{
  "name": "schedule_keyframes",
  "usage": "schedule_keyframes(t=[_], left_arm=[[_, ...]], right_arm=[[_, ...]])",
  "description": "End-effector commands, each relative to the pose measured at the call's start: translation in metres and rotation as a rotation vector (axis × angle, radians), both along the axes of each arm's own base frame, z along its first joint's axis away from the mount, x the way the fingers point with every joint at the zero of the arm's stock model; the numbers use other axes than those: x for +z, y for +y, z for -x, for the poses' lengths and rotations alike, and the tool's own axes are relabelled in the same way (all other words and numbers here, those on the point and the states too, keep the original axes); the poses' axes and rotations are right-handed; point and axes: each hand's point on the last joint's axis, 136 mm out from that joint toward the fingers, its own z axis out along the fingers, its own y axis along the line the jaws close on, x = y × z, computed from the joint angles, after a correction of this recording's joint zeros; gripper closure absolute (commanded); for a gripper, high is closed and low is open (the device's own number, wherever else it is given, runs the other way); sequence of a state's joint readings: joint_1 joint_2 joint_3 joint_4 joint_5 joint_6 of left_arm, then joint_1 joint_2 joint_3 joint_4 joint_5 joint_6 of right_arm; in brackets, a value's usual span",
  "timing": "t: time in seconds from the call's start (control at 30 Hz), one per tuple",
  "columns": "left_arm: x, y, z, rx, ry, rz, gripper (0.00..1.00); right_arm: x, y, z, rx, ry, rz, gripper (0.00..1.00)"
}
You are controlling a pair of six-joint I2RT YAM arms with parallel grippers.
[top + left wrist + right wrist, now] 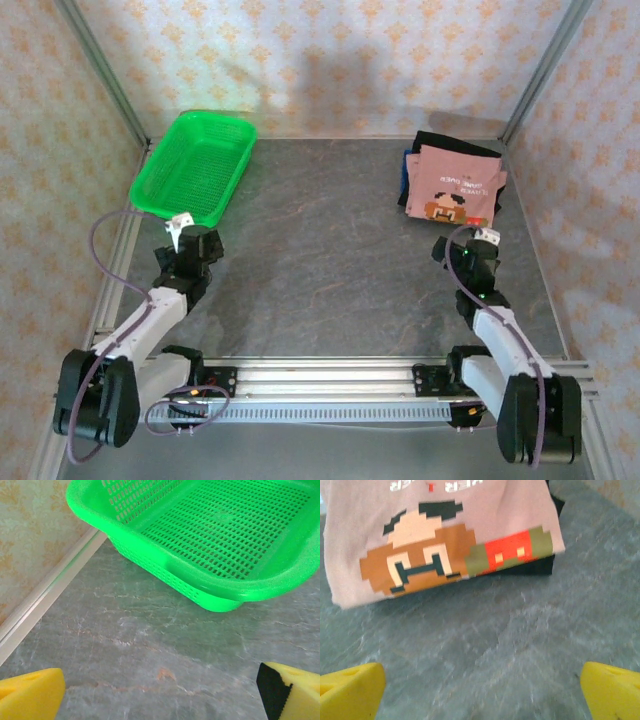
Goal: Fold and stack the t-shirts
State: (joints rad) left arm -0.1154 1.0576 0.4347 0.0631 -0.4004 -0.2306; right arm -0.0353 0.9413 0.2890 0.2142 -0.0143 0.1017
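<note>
A folded dusty-pink t-shirt (pixel 458 185) with a brown-and-white pixel print lies on top of a folded black t-shirt (pixel 455 143) at the back right of the table. In the right wrist view the pink t-shirt (pixel 445 535) fills the upper part and a black edge (pixel 532 569) peeks out below it. My right gripper (pixel 478 243) stands just in front of the stack, open, its yellow fingertips (pixel 350 690) wide apart over bare table. My left gripper (pixel 186 232) is open too, its fingertips (pixel 30 695) apart, just in front of the green basket.
A bright green mesh basket (pixel 195 165) stands at the back left, shown empty inside in the left wrist view (pixel 215 535). A metal rail (pixel 45 600) runs along the left wall. Grey stone-patterned table (pixel 330 260) lies between the arms.
</note>
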Motion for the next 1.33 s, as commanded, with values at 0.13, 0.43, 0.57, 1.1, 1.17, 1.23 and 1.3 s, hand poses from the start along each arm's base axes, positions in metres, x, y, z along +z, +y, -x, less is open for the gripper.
schedule_keyframes(t=[0.13,0.43,0.57,1.1,1.17,1.23,1.3], left_arm=[[0.013,0.006,-0.029,-0.03,-0.22,-0.085,0.0],[-0.02,-0.017,-0.078,-0.2,-0.155,-0.055,0.0],[-0.021,-0.017,-0.078,-0.2,-0.145,-0.053,0.0],[-0.02,-0.017,-0.078,-0.2,-0.152,-0.056,0.0],[-0.02,-0.016,-0.078,-0.2,-0.15,-0.056,0.0],[-0.02,-0.016,-0.078,-0.2,-0.151,-0.055,0.0],[-0.021,-0.016,-0.078,-0.199,-0.15,-0.056,0.0]], right_arm=[[0.026,-0.014,-0.046,-0.057,-0.275,0.074,0.01],[-0.011,-0.007,-0.08,0.01,-0.145,0.084,0.01],[-0.012,-0.002,-0.083,0.017,-0.137,0.117,0.01],[-0.015,0.015,-0.091,0.127,-0.127,0.11,0.01],[-0.015,0.015,-0.093,0.126,-0.12,0.108,0.01],[-0.014,0.015,-0.091,0.127,-0.127,0.107,0.01],[-0.013,0.015,-0.09,0.126,-0.135,0.109,0.01]])
